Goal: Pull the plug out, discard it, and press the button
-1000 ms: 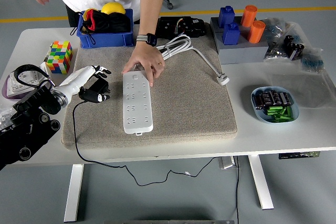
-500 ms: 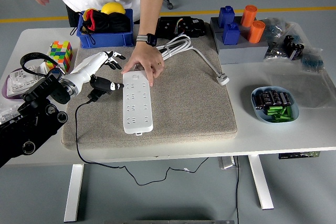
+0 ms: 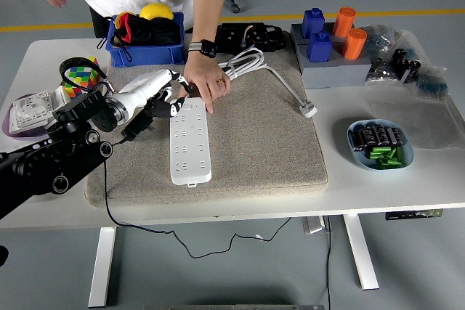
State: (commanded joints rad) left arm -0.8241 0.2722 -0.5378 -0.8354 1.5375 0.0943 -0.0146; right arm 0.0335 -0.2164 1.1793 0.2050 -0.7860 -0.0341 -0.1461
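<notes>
One robot arm is in view, the left, reaching in from the lower left across the counter. Its white hand sits at the upper left corner of the white power strip, fingers curled in, fingertips at the strip's edge. The black plug lies on the grey mat just beside the strip's left side, below the hand, its black cord trailing down over the counter's near edge. A person standing at the far side presses a hand onto the strip's top end, right beside the robot's fingers. The strip's own white cable coils near the top of the mat. A blue bin and a colourful cube stand further left.
</notes>
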